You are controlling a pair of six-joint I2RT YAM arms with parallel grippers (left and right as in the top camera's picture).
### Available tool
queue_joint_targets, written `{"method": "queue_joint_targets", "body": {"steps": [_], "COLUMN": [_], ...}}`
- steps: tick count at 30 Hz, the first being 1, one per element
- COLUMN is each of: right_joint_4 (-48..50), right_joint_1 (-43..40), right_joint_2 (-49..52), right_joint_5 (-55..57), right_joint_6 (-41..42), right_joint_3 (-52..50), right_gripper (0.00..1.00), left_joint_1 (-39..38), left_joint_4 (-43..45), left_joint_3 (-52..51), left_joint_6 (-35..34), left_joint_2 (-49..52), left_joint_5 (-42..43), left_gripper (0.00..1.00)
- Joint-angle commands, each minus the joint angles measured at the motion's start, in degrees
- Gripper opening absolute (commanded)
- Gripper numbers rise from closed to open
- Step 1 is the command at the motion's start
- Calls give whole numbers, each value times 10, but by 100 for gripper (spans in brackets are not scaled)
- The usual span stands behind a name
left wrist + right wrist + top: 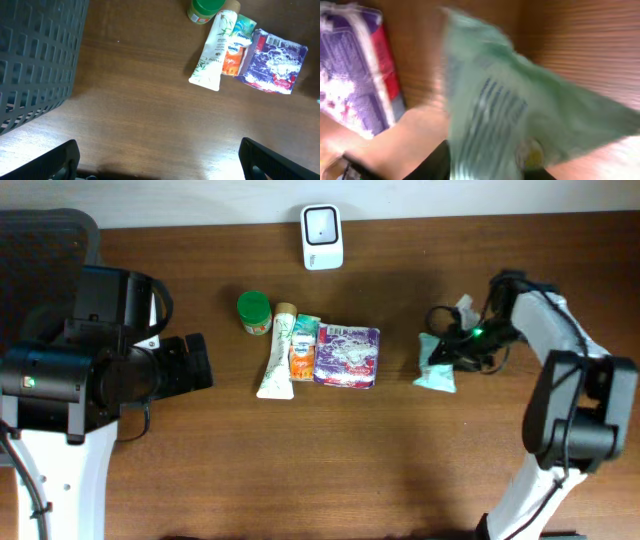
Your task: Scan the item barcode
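Green packet on bench, right side, right tool at its top edge; grip can't be told, pic too blurry. Left tool wide open, empty. Edge should be pinched firm, barcode kept uncovered + faced to scanner imo.

A brown wood-grain worktop is seen filling nearly the whole overhead view, evenly lit, with soft shadows cast on it. A pale strip is shown beyond its far edge. A dark latticed panel is seen at the left; whether it belongs to a chair or a basket cannot be told.
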Motion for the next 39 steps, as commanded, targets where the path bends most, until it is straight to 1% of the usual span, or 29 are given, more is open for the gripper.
{"method": "queue_joint_targets", "body": {"steps": [1,2,5,6,8,9,10,13,15,18,20,22,25,29,31,32,33,35,36,38,39], "right_joint_4": [-3,-16,-67,-92,-126,-131,-127,-97,-75,-25,26,55,97,167,210,240,263,280,282,281,282], "right_joint_1": [0,0,1,1,1,4,9,49,87,139,163,167,165,180,188,190,192,192,192,192,192], "right_joint_2": [-44,-47,-49,-50,-50,-50,-50,-45,-33,-23,-23,-23,-23,-23,-23,-23,-23,-23,-23,-23,-23], "right_joint_5": [117,101,40,-7,-90,-132,-138,-127,-98,-83,-49,-49,-50,-66,-120,-151,-173,-177,-176,-176,-177], "right_joint_6": [40,40,31,6,-16,-16,-16,-16,-15,11,59,73,122,127,124,125,127,126,126,126,126], "right_joint_3": [17,23,69,95,127,135,135,120,112,79,47,22,-20,-82,-106,-120,-134,-146,-150,-152,-152], "right_gripper": [75,84,87,89,99,99,99,98,99,99,99,99,99,99,100,94,91,81,70,42,34], "left_joint_1": [0,0,0,0,0,0,0,0,0,0,0,0,0,0,0,0,0,0,0,0,0], "left_joint_4": [-1,-1,-1,-1,-1,-1,-1,-1,-1,-1,-1,-1,-2,-2,-2,-1,-2,-2,-2,-1,-2], "left_joint_3": [1,1,1,1,1,1,1,1,1,1,1,1,1,1,1,1,1,2,1,1,1], "left_joint_6": [-6,-6,-6,-6,-6,-6,-6,-6,-6,-6,-6,-6,-6,-6,-6,-6,-6,-6,-6,-6,-6], "left_joint_2": [-7,-7,-7,-7,-7,-7,-7,-7,-7,-7,-7,-7,-7,-7,-7,-7,-6,-7,-7,-7,-6], "left_joint_5": [-2,-2,-2,-2,-2,-2,-2,-2,-2,-2,-2,-2,-2,-2,-2,-2,-2,-2,-2,-2,-2], "left_gripper": [99,99,99,99,99,99,99,99,99,99,99,99,99,99,99,99,99,99,99,99,99]}}
